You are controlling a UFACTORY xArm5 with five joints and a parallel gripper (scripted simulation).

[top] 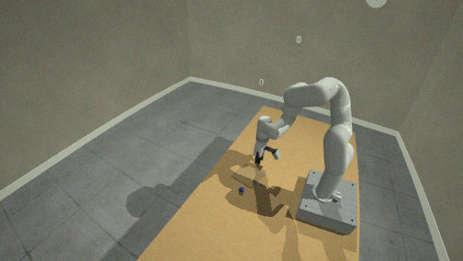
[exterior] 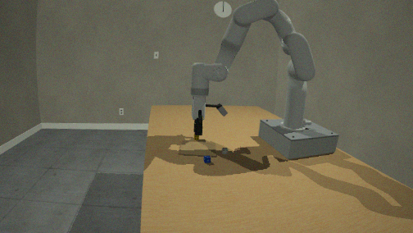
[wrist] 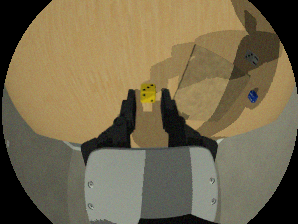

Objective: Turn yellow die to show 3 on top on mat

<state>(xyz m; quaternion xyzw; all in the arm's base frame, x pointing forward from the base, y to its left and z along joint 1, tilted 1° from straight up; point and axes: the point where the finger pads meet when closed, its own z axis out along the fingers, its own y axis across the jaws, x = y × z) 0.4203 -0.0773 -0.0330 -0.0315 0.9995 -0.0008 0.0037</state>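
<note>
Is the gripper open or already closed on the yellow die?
Open. In the wrist view the gripper fingers stand apart beside the yellow die, gripping nothing.

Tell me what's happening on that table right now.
A white robot arm has its hand lowered around the yellow die, fingers partly open on either side and not gripping it. The die sits by the edge of the mat. A blue die and a grey die lie apart, untouched.
</note>
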